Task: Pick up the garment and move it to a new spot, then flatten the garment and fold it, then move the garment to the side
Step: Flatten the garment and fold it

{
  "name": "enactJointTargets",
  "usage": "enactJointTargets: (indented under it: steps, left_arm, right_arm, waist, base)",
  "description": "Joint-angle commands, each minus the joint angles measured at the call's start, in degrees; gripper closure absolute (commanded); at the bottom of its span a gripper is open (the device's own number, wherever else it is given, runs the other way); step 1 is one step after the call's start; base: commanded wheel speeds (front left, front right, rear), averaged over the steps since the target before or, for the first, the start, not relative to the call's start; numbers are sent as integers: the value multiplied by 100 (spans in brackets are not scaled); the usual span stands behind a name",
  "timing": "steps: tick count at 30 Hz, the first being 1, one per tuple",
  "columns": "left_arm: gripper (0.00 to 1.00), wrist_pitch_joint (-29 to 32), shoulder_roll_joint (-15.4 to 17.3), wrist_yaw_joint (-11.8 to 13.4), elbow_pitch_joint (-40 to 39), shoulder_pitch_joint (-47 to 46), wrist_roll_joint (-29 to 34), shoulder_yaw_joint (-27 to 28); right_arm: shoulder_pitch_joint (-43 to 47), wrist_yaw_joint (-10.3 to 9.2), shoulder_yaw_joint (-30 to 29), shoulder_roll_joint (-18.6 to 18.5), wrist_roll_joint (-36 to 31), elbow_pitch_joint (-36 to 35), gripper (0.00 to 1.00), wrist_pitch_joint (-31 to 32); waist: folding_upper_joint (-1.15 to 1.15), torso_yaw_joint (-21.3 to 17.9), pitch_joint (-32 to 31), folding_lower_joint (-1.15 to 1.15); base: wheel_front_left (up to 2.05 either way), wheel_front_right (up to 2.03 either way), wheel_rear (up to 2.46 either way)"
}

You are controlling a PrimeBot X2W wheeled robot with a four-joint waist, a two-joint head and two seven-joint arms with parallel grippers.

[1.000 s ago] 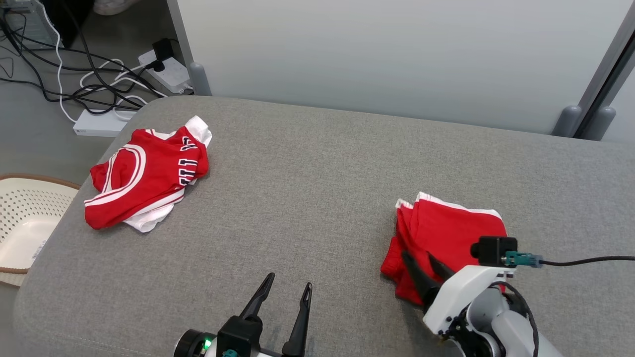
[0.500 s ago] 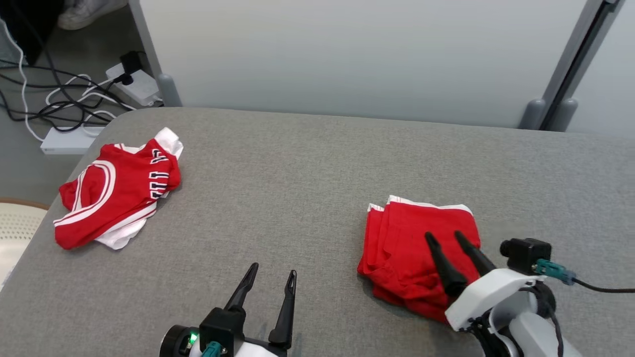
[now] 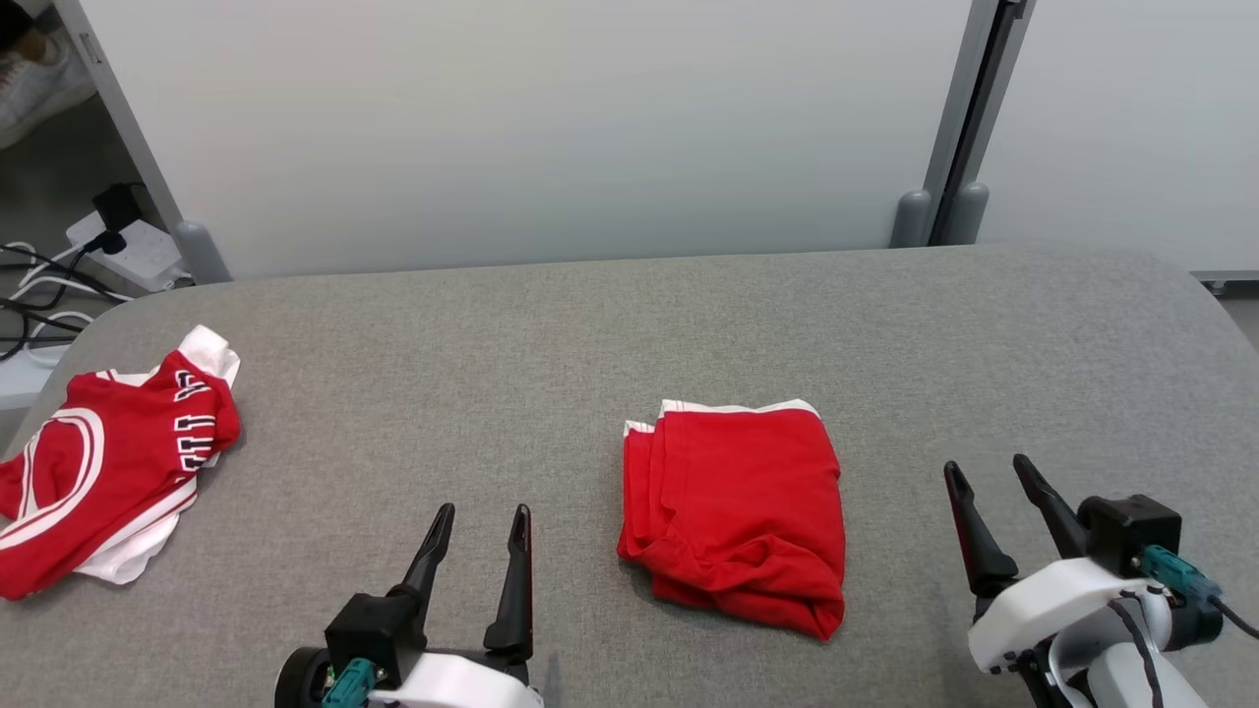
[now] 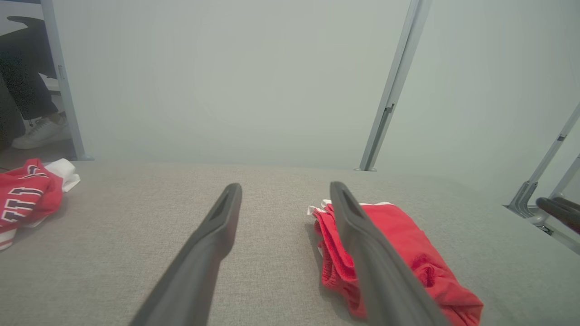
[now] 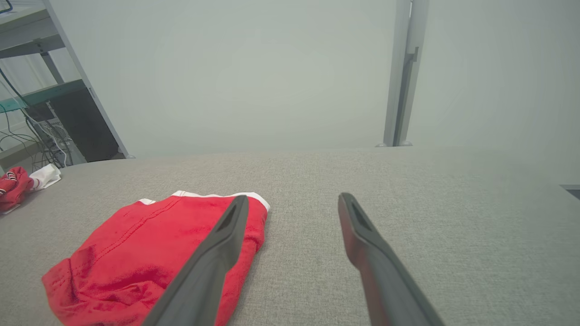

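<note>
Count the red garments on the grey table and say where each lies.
2. The folded red garment lies near the middle of the grey table, toward the front. The crumpled red jersey lies at its far left, partly cut off by the frame.

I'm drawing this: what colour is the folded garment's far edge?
White, on the red folded garment, clearest in the head view.

White wrists [image 3: 1043, 602], dark tapered fingers [image 3: 972, 541], teal connectors [image 3: 1167, 569].

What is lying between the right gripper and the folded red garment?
Nothing visible. Bare grey table separates the open right gripper from the folded red garment; the crumpled jersey lies far to the left.
</note>
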Motion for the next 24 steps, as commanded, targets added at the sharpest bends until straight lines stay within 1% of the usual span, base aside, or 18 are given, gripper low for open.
enactJointTargets:
  steps: [1, 4, 7, 12, 16, 21, 24]
  left_arm:
    - [0, -59, 21, 44, -115, -55, -59, 273]
    - [0, -59, 9, 15, -193, -2, -66, 432]
    - [0, -59, 1, 10, -314, 100, 88, 596]
    - [0, -59, -15, -66, -490, 434, 356, 779]
    - [0, -59, -24, -161, -668, 749, 501, 963]
    - [0, -59, -30, -278, -804, 1035, 781, 1166]
    - [0, -59, -32, -282, -822, 1090, 857, 1173]
  right_arm:
    - [112, 0, -51, 19, -139, -410, 0, -79]
    - [519, 0, -328, 41, -290, -1005, 0, -81]
    - [957, 0, -506, 81, -308, -1568, 0, -81]
    - [1561, 0, -677, 100, -248, -2123, 0, -82]
    - [1899, 0, -710, 122, -160, -2374, 0, -82]
    - [2076, 0, -733, 80, -126, -2541, 0, -83]
    - [2103, 0, -713, 70, -128, -2533, 0, -83]
  waist:
    - [0, -103, -69, 0]
    - [0, -130, -135, 0]
    - [0, -157, -178, 0]
    - [0, -143, -301, 0]
    - [0, -91, -388, 0]
    - [0, 5, -445, 0]
    - [0, 64, -458, 0]
  base:
    - [0, 0, 0]
    - [0, 0, 0]
    - [0, 0, 0]
    - [0, 0, 0]
    - [0, 0, 0]
    - [0, 0, 0]
    - [0, 0, 0]
